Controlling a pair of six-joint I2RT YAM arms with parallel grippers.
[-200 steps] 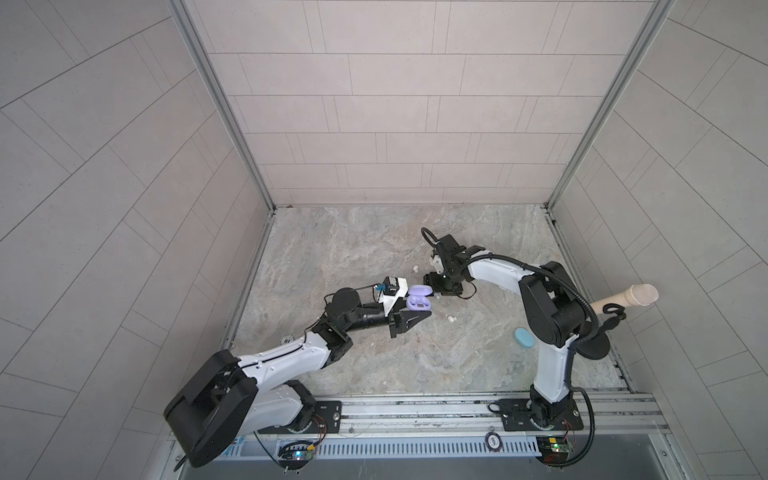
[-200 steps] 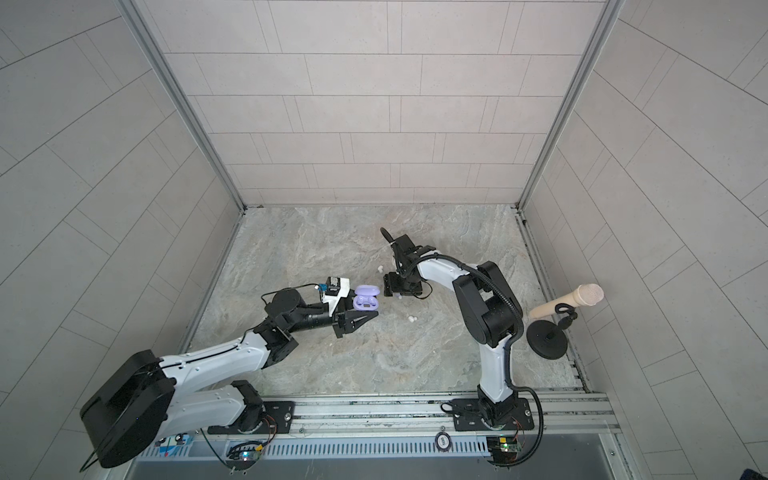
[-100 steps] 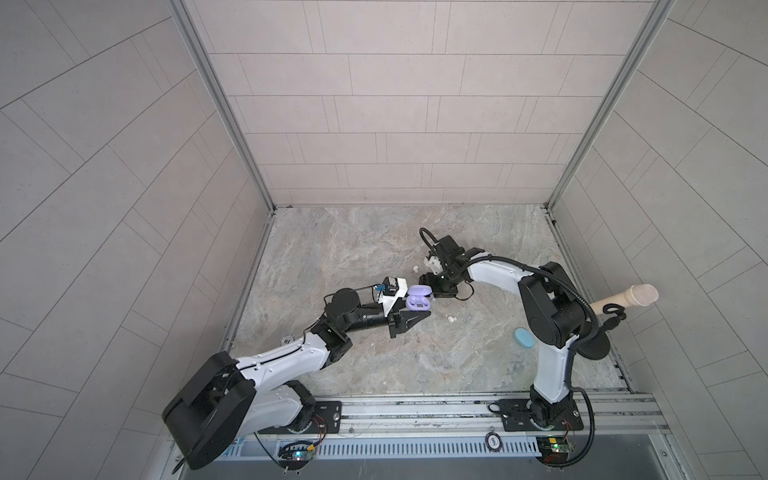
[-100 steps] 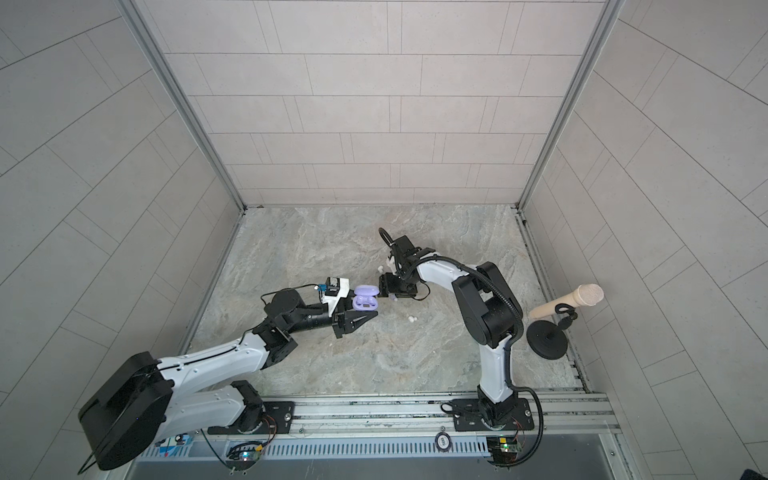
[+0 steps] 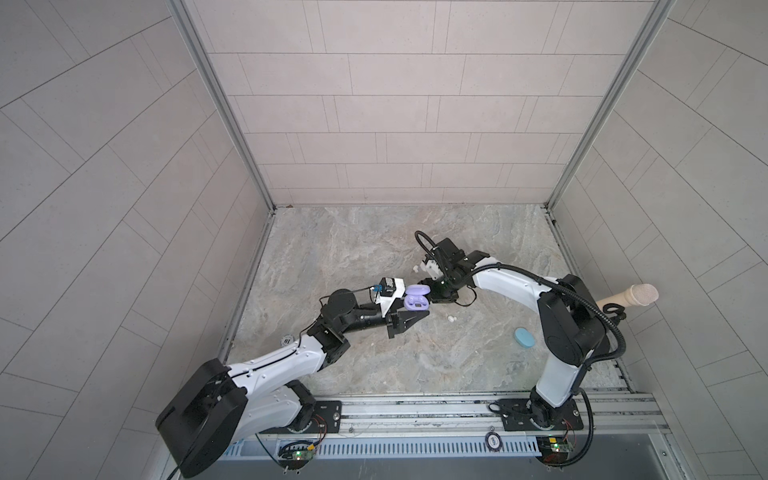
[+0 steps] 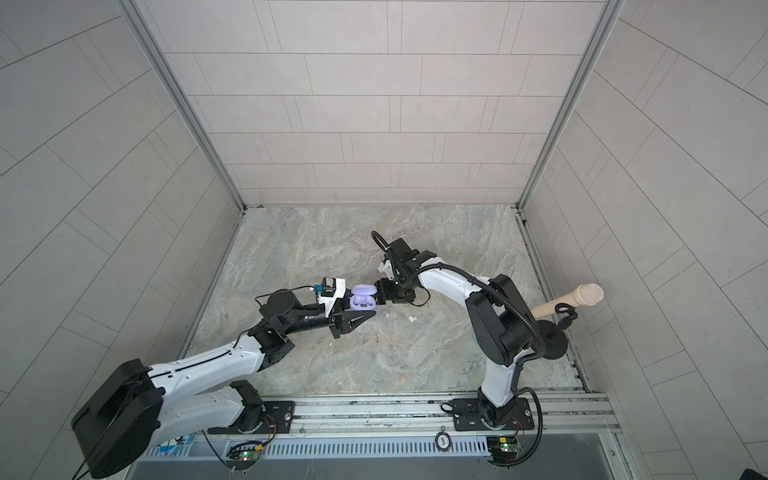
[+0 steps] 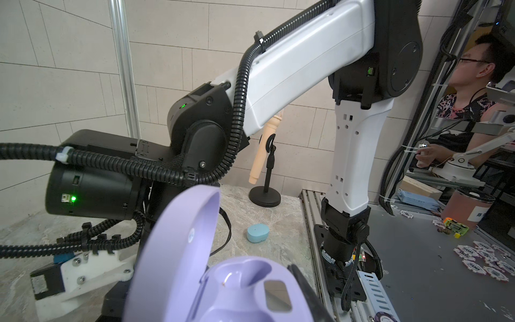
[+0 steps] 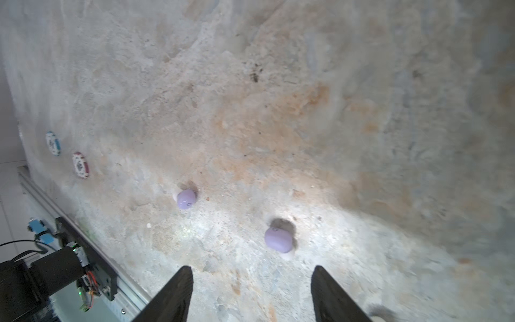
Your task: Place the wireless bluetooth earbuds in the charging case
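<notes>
Across the middle of the cell spreads a marbled grey-and-tan tabletop. Pale tiled walls box it in on the left, far and right sides. A metal rail along the near edge carries both arm bases. At the right edge a beige microphone leans on a black stand, and a closed light blue case lies near it on the stone.

Poker chips on the bench beyond the rail carry what reads as "500". A blue-and-white chip and a red-and-white chip lie on the tabletop, their print too small to read.

The left arm stretches low from the near left toward the centre with its wrist level. The left gripper is clamped on the lilac charging case, which it holds above the stone with the lid up.

The right arm rises from the near right, bends at the elbow and reaches left. Its wrist is tipped down just right of the case. The right gripper has its fingers spread apart with nothing between them. On the tabletop just beyond its tips lie a lilac earbud and a second lilac earbud, apart from each other and outside the case. White earbuds rest on the stone a little nearer and to the right.
</notes>
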